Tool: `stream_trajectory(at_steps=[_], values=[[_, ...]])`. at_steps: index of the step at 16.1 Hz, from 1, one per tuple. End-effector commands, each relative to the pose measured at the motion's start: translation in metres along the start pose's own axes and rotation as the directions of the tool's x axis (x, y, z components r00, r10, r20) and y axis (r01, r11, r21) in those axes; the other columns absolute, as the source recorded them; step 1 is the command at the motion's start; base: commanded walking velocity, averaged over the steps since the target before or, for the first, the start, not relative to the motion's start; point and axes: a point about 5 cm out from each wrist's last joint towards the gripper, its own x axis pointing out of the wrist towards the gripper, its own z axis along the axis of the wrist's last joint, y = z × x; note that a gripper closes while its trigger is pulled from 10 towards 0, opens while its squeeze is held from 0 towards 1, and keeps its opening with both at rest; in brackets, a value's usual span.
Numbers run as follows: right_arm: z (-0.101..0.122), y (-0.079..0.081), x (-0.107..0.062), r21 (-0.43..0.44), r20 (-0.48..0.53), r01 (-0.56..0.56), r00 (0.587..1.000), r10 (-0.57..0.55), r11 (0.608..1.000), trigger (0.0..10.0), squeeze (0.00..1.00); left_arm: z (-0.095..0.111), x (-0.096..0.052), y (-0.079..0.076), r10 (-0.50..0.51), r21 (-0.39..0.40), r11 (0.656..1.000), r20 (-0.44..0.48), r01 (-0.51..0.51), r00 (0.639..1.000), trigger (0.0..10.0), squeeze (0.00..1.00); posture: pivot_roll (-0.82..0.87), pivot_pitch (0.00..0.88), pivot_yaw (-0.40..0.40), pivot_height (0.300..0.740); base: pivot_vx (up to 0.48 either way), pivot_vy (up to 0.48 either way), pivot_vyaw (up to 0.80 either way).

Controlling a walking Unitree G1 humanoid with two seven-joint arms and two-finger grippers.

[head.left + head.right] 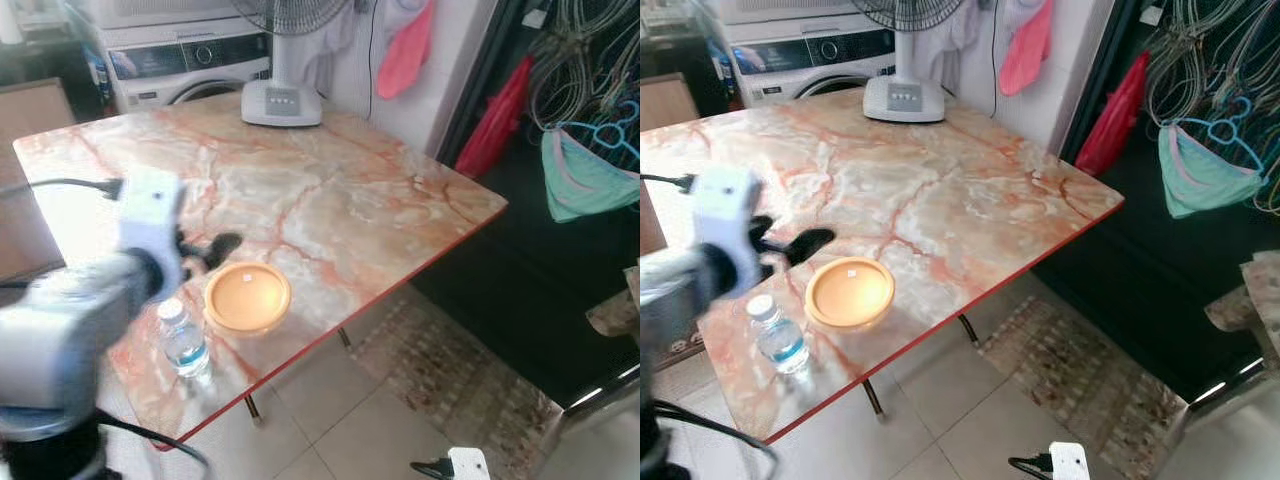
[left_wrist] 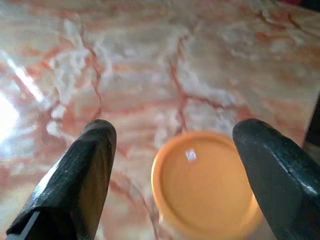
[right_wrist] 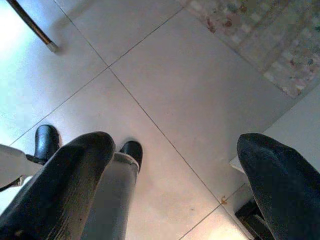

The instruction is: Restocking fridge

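A round orange lidded container [image 1: 247,297] sits on the marble table [image 1: 350,200] near its front edge. A small clear water bottle [image 1: 184,340] with a blue label stands upright just beside it, closer to me. My left gripper [image 1: 215,252] hovers over the table just behind the container, and its fingers are open with nothing between them. In the left wrist view the left gripper [image 2: 177,132] frames the container [image 2: 205,185] below it. My right gripper [image 3: 175,142] hangs low over the tiled floor, open and empty.
A fan base [image 1: 281,103] stands at the table's far edge, with a washing machine [image 1: 190,65] behind it. To the right are a dark tall unit [image 1: 540,280], hangers with clothes [image 1: 600,130] and a patterned rug [image 1: 450,360]. A table leg [image 3: 30,25] stands near my right arm.
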Motion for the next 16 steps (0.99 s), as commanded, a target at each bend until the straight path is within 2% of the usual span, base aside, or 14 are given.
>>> stream_trajectory(at_steps=[1,3,5,8,11,15,16], values=[[0.001,-0.002,0.000,-0.005,-0.003,0.006,1.000,-0.006,1.000,10.0,0.00,0.005,-0.006,0.003,-0.013,0.005,1.000,-0.007,0.013,1.000,10.0,0.00,0.23,0.000,-0.095,0.740,0.000,0.000,0.00],[0.001,-0.002,0.000,-0.003,-0.004,0.006,1.000,-0.006,1.000,10.0,0.00,0.004,-0.015,0.014,0.005,0.060,0.998,-0.051,-0.002,0.999,10.0,0.00,0.24,0.000,-0.097,0.740,0.000,0.000,0.00],[0.001,-0.002,0.000,-0.005,-0.005,0.007,1.000,-0.007,1.000,10.0,0.00,-0.001,-0.023,0.019,-0.043,0.103,0.993,-0.099,0.053,0.994,10.0,0.00,0.24,0.000,-0.099,0.740,0.000,0.000,0.00],[0.001,-0.003,0.000,-0.008,-0.006,0.006,1.000,-0.006,1.000,10.0,0.00,-0.013,-0.019,0.007,-0.153,0.020,0.988,-0.108,0.156,0.982,10.0,0.00,0.23,0.000,-0.103,0.740,0.000,0.000,0.00],[0.002,-0.004,0.000,-0.010,-0.005,0.008,1.000,-0.008,1.000,10.0,0.00,-0.024,-0.019,-0.001,-0.217,0.025,0.974,-0.163,0.224,0.962,10.0,0.00,0.23,0.000,-0.107,0.740,0.000,0.000,0.00],[0.002,-0.005,0.000,-0.010,-0.006,0.010,1.000,-0.011,1.000,10.0,0.00,-0.027,-0.022,0.012,-0.113,0.069,0.989,-0.208,0.130,0.972,10.0,0.00,0.23,0.000,-0.108,0.740,0.000,0.000,0.00],[0.002,-0.005,0.000,-0.012,-0.006,0.010,1.000,-0.010,1.000,10.0,0.00,-0.027,-0.024,0.012,-0.122,0.080,0.987,-0.218,0.143,0.968,10.0,0.00,0.23,0.000,-0.109,0.740,0.000,0.000,0.00]])
